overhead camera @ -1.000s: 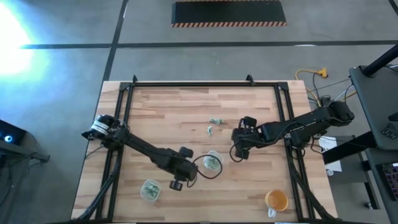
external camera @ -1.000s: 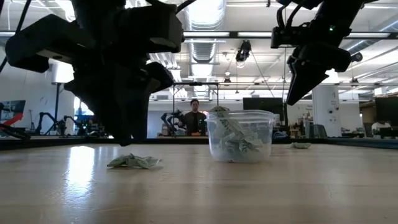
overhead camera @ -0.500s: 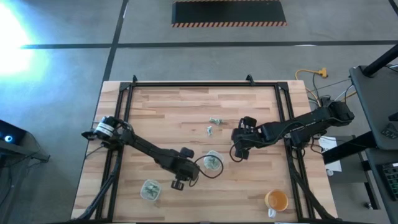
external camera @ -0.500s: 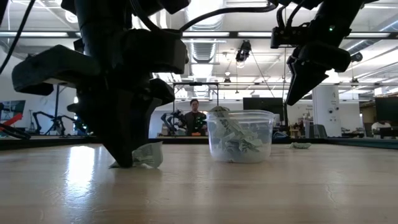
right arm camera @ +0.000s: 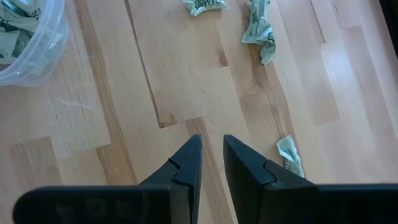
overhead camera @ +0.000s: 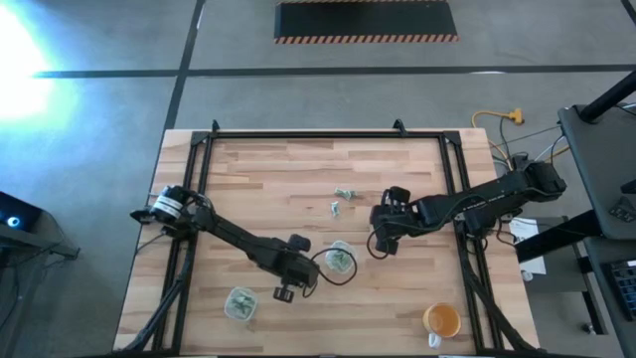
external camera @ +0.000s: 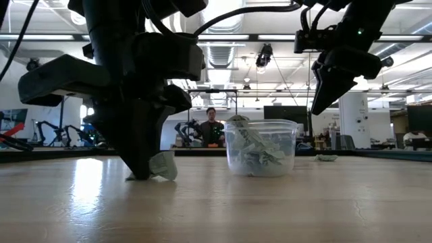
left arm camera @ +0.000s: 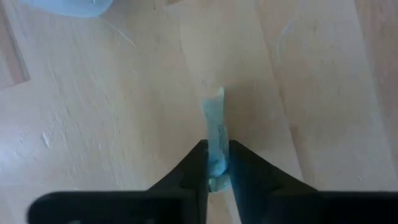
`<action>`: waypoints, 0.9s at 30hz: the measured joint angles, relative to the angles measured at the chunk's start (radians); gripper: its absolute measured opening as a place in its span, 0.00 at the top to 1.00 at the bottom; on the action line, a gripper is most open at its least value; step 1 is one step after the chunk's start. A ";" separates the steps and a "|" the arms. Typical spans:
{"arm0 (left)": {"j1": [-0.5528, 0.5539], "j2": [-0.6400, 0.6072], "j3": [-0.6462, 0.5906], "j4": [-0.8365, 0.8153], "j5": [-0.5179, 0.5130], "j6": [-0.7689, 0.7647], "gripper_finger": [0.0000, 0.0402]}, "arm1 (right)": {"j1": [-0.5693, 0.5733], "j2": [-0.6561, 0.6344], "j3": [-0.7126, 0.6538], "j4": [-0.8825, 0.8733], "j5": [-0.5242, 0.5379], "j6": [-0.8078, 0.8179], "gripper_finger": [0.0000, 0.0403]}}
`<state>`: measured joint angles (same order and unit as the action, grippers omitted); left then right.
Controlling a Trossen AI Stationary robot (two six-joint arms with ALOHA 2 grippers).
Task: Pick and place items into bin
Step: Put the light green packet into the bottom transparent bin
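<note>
My left gripper [overhead camera: 283,290] stands near the table's front edge, fingers down at the tabletop, shut on a small green-and-white wrapper piece [left arm camera: 215,127]. Just right of it stands a clear cup [overhead camera: 340,261] with several such pieces inside. Two more pieces [overhead camera: 344,193] [overhead camera: 335,208] lie flat on the wood at mid-table. My right gripper [overhead camera: 381,245] hangs above the table to the right of the cup, its fingers a narrow gap apart [right arm camera: 212,155] with nothing between them. My left gripper pinches the wrapper piece's near end [left arm camera: 217,163] between its two fingers [left arm camera: 200,167]. The fingers come steeply from above. The piece stands on edge and sticks out past the fingertips [external camera: 164,165], its lower part at the tabletop.
A second clear cup [overhead camera: 238,303] with pieces stands at the front left, and a yellow cup [overhead camera: 442,320] at the front right. Another piece [right arm camera: 289,155] lies near my right gripper. Black frame rails [overhead camera: 199,169] run along the table's sides.
My left gripper has sunk to the tabletop over the wrapper piece and shut on it. The piece, which lay flat on the wood, now stands squeezed on edge between the fingers.
</note>
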<state>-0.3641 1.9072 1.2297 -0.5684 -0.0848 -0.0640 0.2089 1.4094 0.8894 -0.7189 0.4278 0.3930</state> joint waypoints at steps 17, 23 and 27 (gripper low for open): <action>-0.008 -0.173 0.021 -0.195 -0.003 -0.058 0.99 | 0.000 0.000 -0.003 0.000 0.000 0.000 0.86; -0.048 -0.256 0.020 -0.339 -0.003 -0.184 0.99 | 0.000 0.000 -0.009 0.000 0.000 0.000 0.86; -0.097 -0.299 0.020 -0.418 -0.003 -0.286 0.99 | 0.000 0.000 -0.010 0.000 0.000 0.000 0.86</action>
<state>-0.4613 1.6080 1.2495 -0.9866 -0.0875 -0.3499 0.2092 1.4097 0.8799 -0.7193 0.4278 0.3925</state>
